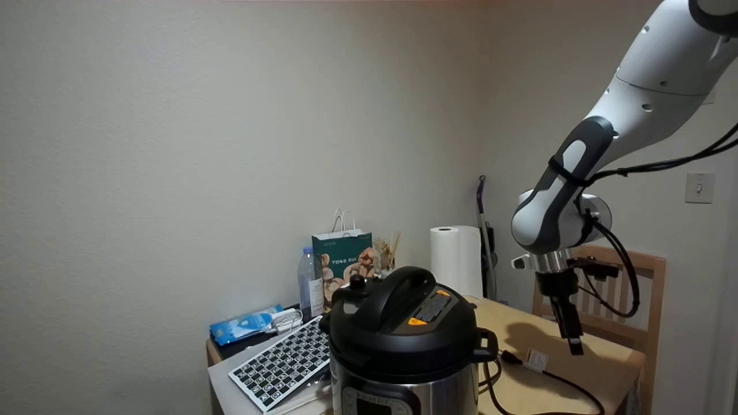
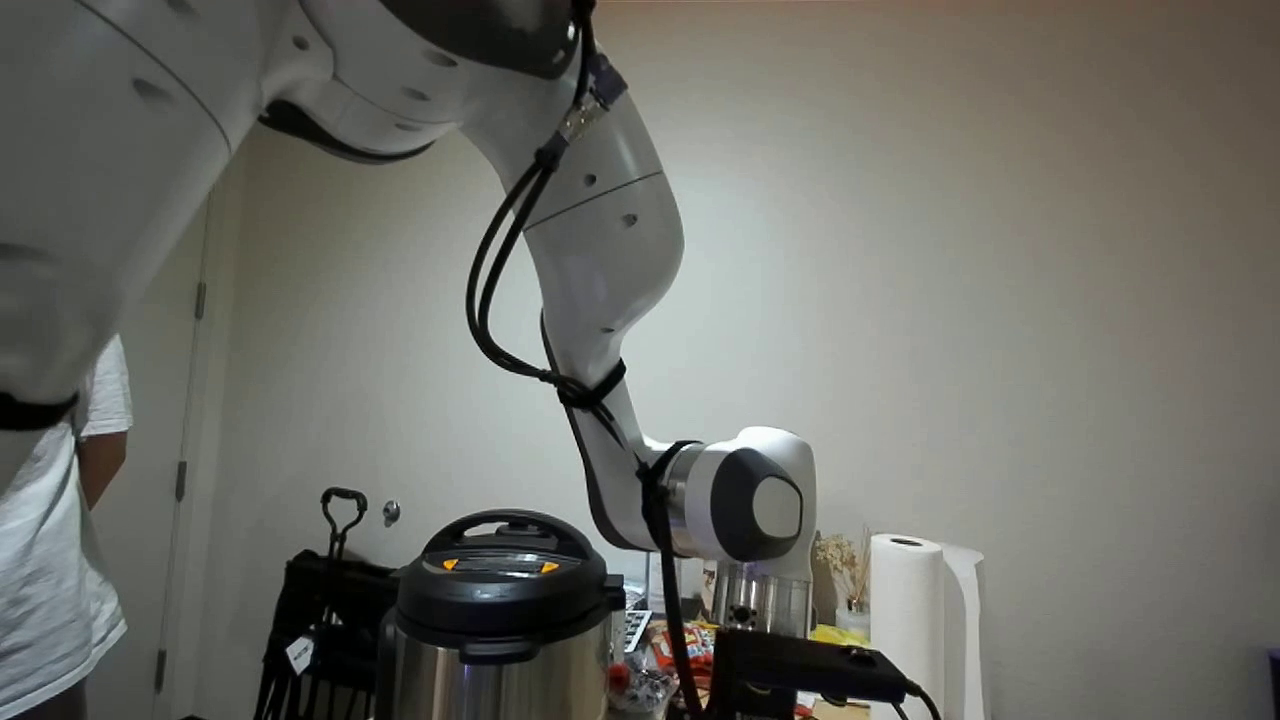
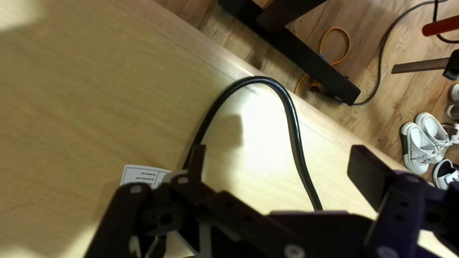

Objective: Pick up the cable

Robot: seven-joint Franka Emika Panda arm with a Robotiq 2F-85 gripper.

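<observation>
Robot arm (image 1: pixel 651 98) reaches down over the pale wooden table (image 1: pixel 608 363), gripper (image 3: pixel 278 165) aimed at the tabletop. Fingers (image 3: pixel 367 175) spread wide apart, tips held above the surface.

Cable (image 3: pixel 294 132) on the table below them: black, thin, bent in an arch whose crown comes up to the table edge. Seen from the wrist, one strand runs down through the gap between the fingers, the other goes out of sight behind a fingertip. Dark plug (image 1: pixel 510 357) near the side handle of the pressure cooker (image 1: pixel 403 340); white tag (image 1: pixel 537 360) on the cord just beside the plug. Cord curls back toward the cooker.

Cooker upright, black lid on. Farther back, paper towel roll (image 1: pixel 452 259) standing, green paper bag (image 1: pixel 340 256), bottle (image 1: pixel 310 282) next to the bag. Checkered board (image 1: pixel 285 360) lies tilted by the cooker. Wooden chair (image 1: pixel 625 256) behind the table. White shoes (image 3: pixel 417 147) on the floor (image 3: pixel 358 21). Person in a white shirt (image 2: pixel 60 560) near the door (image 2: pixel 150 560), partly hidden by the arm
</observation>
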